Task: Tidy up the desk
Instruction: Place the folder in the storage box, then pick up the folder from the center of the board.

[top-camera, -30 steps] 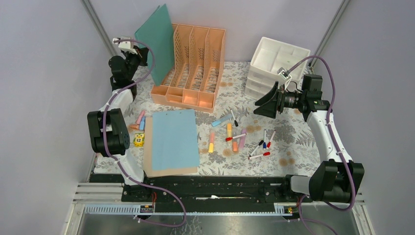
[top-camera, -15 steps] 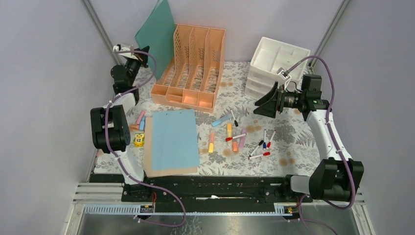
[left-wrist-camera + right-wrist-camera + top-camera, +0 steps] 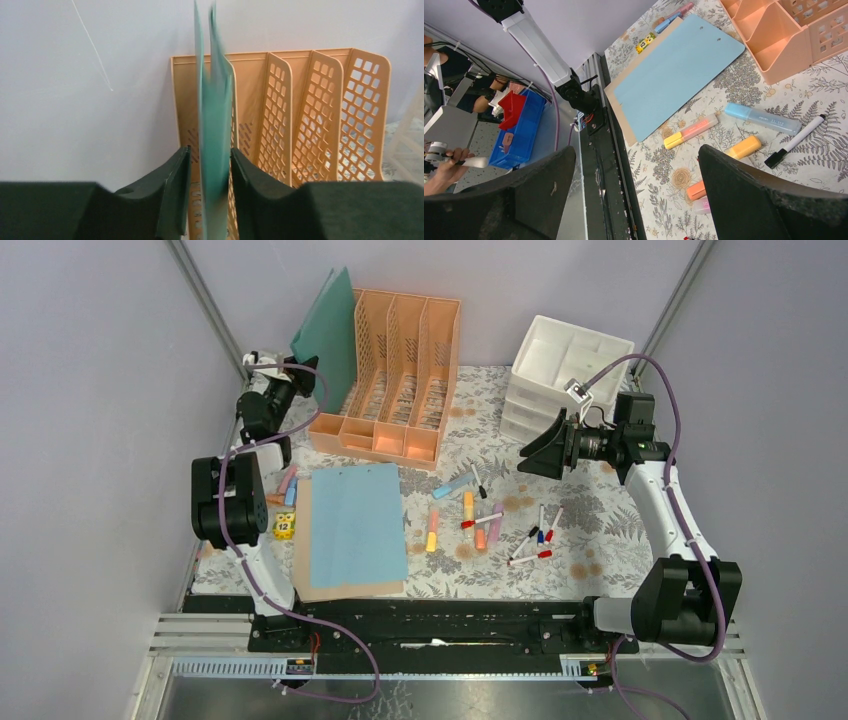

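1. Table (image 3: 600,530), beneath both arms, carries loose pens (image 3: 535,535) and highlighters (image 3: 467,505).
2. Green folder (image 3: 215,150) leans at the rack's (image 3: 400,370) left side; left pincer (image 3: 210,155) is just starting to release it, right pincer (image 3: 535,452) gapes empty: one item being filed.

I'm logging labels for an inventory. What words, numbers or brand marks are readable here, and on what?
"12": on the small yellow block, left of the blue clipboard.
Print on the light blue highlighter: too small to read.
Markers: nothing legible at this size.
No other text is visible.
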Controlling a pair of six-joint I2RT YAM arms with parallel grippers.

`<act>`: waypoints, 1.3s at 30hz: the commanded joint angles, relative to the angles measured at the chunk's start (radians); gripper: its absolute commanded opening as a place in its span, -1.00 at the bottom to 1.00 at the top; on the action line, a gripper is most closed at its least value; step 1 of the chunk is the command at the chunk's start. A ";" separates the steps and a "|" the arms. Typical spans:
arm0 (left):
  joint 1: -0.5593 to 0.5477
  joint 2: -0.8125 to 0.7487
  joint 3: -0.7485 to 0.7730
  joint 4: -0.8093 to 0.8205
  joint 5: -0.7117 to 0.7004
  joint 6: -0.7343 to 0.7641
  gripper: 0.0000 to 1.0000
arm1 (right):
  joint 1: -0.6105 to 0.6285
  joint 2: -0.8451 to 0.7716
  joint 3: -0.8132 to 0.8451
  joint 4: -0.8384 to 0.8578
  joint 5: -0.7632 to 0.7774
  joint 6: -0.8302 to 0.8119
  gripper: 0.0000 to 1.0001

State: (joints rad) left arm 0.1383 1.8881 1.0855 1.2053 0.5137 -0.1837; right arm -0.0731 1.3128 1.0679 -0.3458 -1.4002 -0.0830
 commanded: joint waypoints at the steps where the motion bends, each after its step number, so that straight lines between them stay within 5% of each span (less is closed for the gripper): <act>1: -0.006 -0.076 -0.010 0.035 -0.076 -0.004 -0.12 | -0.007 0.005 0.020 0.028 -0.022 0.006 0.99; 5: -0.013 -0.199 0.025 -0.264 -0.216 -0.013 0.50 | -0.007 0.000 0.020 0.028 -0.022 0.006 0.99; 10: -0.006 -0.366 0.039 -0.605 -0.308 -0.086 0.67 | -0.007 -0.017 0.011 0.027 -0.016 -0.008 0.99; 16: 0.055 -0.566 -0.036 -0.926 -0.216 -0.317 0.93 | -0.007 -0.049 -0.009 0.025 0.000 -0.019 0.99; 25: 0.097 -0.768 -0.134 -1.450 -0.183 -0.409 0.97 | 0.011 -0.074 -0.044 0.028 0.011 -0.017 0.99; 32: 0.097 -0.807 -0.285 -1.625 -0.125 -0.433 0.93 | 0.111 -0.073 -0.075 0.028 0.011 -0.017 0.99; 39: 0.097 -0.796 -0.390 -1.741 -0.164 -0.430 0.91 | 0.303 -0.033 -0.086 0.096 0.287 0.060 0.99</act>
State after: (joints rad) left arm 0.2348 1.1023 0.7341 -0.4671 0.3599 -0.6083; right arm 0.1310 1.2636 0.9894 -0.3008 -1.2690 -0.0551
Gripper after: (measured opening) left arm 0.956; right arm 0.994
